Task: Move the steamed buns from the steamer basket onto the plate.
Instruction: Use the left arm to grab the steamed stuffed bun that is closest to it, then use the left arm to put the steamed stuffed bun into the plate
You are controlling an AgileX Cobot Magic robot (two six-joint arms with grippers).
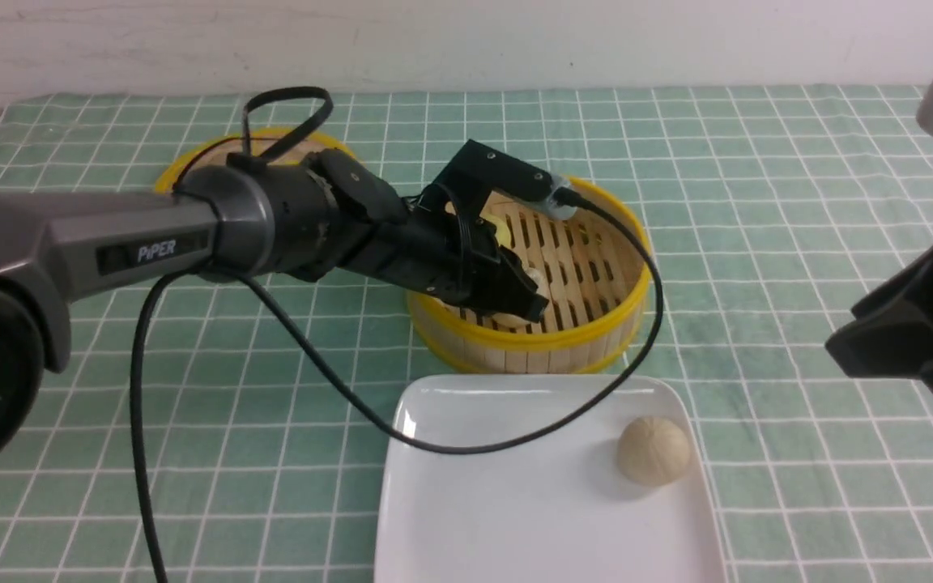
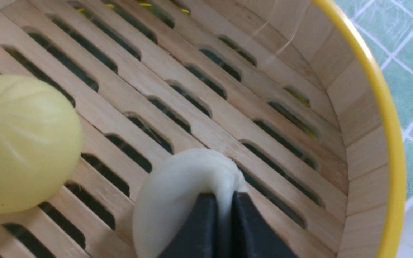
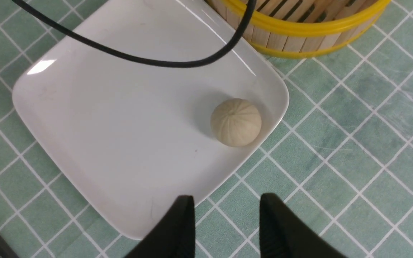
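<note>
The steamer basket point(image 1: 588, 340) stands in the middle of the table, just behind the white plate point(image 1: 475, 502). My left gripper point(image 1: 527, 301) reaches down into the basket and is shut on a pale cream steamed bun point(image 2: 177, 190). Its two black fingers point(image 2: 203, 225) pinch a fold of the soft dough. A pale yellow bun point(image 2: 20, 143) lies beside it on the slatted floor. Another cream bun point(image 1: 653, 450) rests on the plate near its right edge. My right gripper point(image 3: 226, 202) hovers open and empty over the cloth by the plate's point(image 3: 120, 125) corner, close to that bun point(image 3: 236, 122).
A flat yellow-rimmed lid point(image 1: 272, 139) lies at the back left, mostly behind my left arm. The left arm's black cable point(image 1: 466, 447) droops across the plate's far part. A green checked cloth point(image 1: 758, 202) covers the table. The basket wall point(image 3: 299, 32) shows in the right wrist view.
</note>
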